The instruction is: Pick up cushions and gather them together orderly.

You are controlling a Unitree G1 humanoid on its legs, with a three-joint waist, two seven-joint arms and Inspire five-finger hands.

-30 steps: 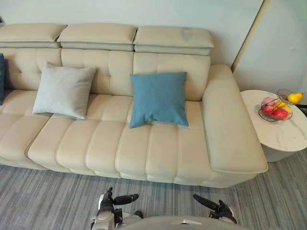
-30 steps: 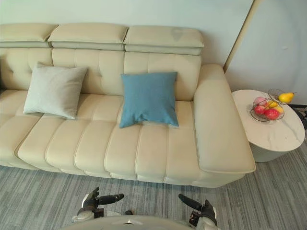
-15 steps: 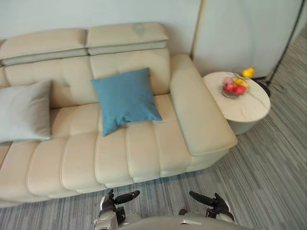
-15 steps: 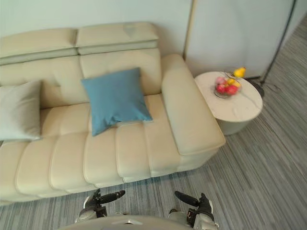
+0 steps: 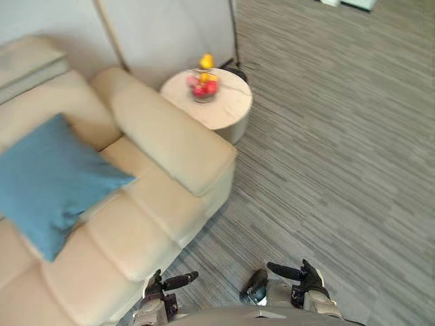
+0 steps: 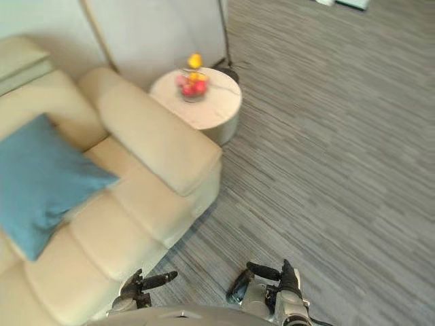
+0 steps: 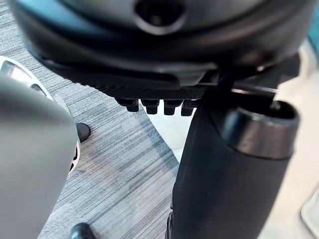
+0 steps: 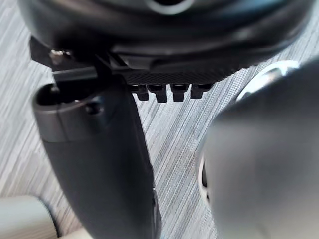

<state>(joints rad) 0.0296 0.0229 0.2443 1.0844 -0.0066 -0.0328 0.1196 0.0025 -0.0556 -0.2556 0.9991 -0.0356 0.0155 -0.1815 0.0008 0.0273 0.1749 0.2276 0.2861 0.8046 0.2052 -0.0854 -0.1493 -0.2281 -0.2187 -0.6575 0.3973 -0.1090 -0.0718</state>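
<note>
A blue square cushion (image 5: 51, 178) leans on the seat of the cream sofa (image 5: 170, 146), at the left of the eye views. Both hands hang low in front of me over the grey carpet, well short of the cushion. My left hand (image 5: 170, 280) is beside the sofa's front corner, open and empty, with its thumb (image 7: 229, 164) standing out. My right hand (image 5: 296, 274) is over bare carpet, also open and holding nothing, thumb (image 8: 99, 159) extended.
A round white side table (image 5: 228, 109) stands by the sofa's arm and carries a wire bowl of fruit (image 5: 204, 85). A thin lamp pole (image 5: 234, 30) rises behind it. Striped grey carpet (image 5: 340, 156) stretches to the right.
The camera has swung to the right: the sofa and blue cushion slid to the picture's left, the grey cushion went out of view, more carpet shows. Both hands stay as before.
</note>
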